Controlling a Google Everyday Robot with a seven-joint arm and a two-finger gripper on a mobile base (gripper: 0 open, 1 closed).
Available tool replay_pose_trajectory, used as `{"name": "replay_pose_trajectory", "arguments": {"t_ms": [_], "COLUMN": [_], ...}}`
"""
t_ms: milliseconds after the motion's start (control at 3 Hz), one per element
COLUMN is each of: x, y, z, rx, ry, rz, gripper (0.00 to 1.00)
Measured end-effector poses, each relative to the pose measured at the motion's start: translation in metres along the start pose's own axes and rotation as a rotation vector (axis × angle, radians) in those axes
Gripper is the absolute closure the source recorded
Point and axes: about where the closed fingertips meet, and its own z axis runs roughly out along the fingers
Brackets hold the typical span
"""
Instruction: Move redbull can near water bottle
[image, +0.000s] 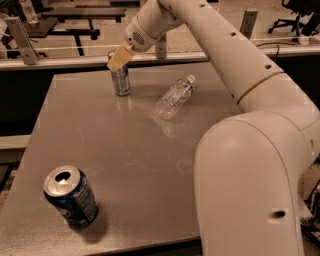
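Nothing legible on the soda can (70, 197), water bottle (173, 98) or redbull can (120, 82), where the claw (119, 57) sits.

Arm outstretched forward-left; end effector (119, 59) tilted downward, upper left.

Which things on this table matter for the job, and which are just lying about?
Job: redbull can, upright at the far edge; water bottle, lying on its side right of it; end effector, at the can's top.
Lying about: dark blue soda can, nearest the camera.

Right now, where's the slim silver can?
The redbull can stands at the far left of the table in the camera view, under the gripper, water bottle lying to its right.
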Motion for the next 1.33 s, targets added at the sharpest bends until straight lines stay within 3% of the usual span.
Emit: {"name": "replay_pose_trajectory", "arguments": {"t_ms": [333,1000,1333], "x": [0.004,0.024,0.045], "y": [0.003,0.006,0.013], "z": [-0.028,-0.071,-0.085], "rx": [0.004,0.044,0.064], "ry": [0.005,0.011,0.027], "rz": [0.001,0.022,0.041], "gripper": [0.99,1.00,1.00]}}
